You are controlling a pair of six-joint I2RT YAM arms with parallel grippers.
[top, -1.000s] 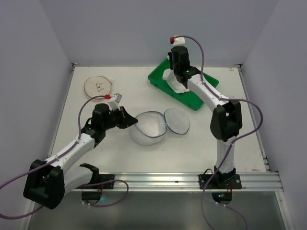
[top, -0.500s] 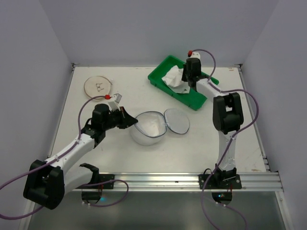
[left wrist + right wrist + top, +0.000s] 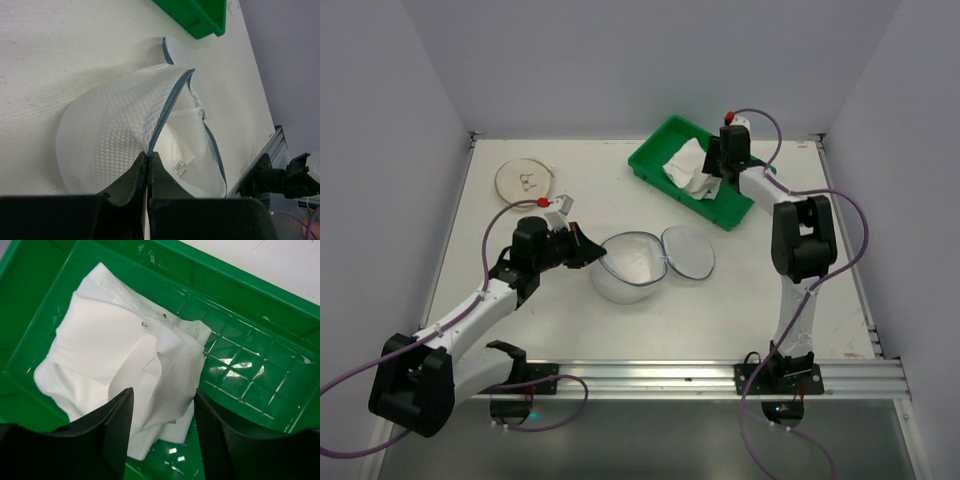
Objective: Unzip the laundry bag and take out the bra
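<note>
Across the whole top view, the white table (image 3: 620, 330) carries everything. Largest item on it is the green tray (image 3: 740, 214), upper right of centre, set at an angle. Next, the laundry bag (image 3: 635, 265) sits at frame centre, unzipped, its deep bowl and flat round lid lying open side by side and joined at one edge, with the dark zipper rim traced round both. The bra (image 3: 685, 165) is out of the bag: it lies crumpled near the middle of the tray, and in the right wrist view the white fabric (image 3: 115, 355) is folded over itself on the ribbed tray floor (image 3: 250, 375). A flat beige disc (image 3: 525, 180) sits upper left, well apart from the rest. Left gripper (image 3: 582, 248): jaws pinched together on the bag's zipper rim at its left edge, confirmed in the left wrist view (image 3: 149, 160), where the mesh (image 3: 110, 140) bulges above the fingers. Right gripper (image 3: 720, 165): jaws stand apart just above the bra, nothing between them (image 3: 162, 392). Judgement: removal looks done, garment deposited. Handling note: the bra is light, limp and drapes, and straps could snag, so a bunched fold or cup edge is the best hold. The mesh is springy, so the stiffer rim is the right grip.
</note>
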